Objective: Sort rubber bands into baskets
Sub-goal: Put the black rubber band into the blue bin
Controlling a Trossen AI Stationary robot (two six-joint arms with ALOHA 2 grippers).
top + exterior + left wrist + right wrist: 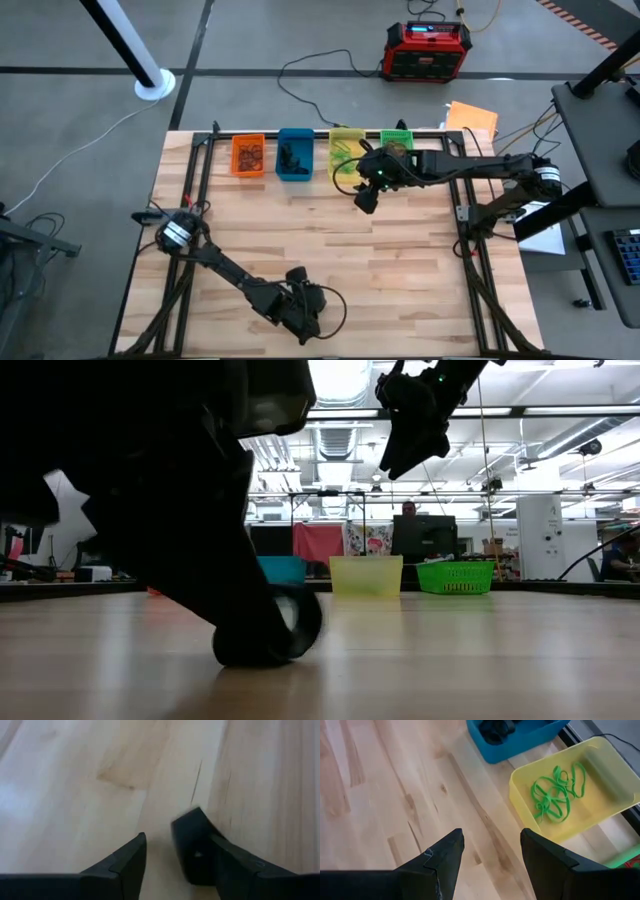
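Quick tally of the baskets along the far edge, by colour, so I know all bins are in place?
Orange basket: 1
Blue basket: 1
Yellow basket: 1
Green basket: 1
Total: 4 baskets

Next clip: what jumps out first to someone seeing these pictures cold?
Four baskets line the table's far edge: orange basket, blue basket, yellow basket holding green rubber bands, and green basket. The right gripper hovers open just before them; the left gripper sits low near the front edge.
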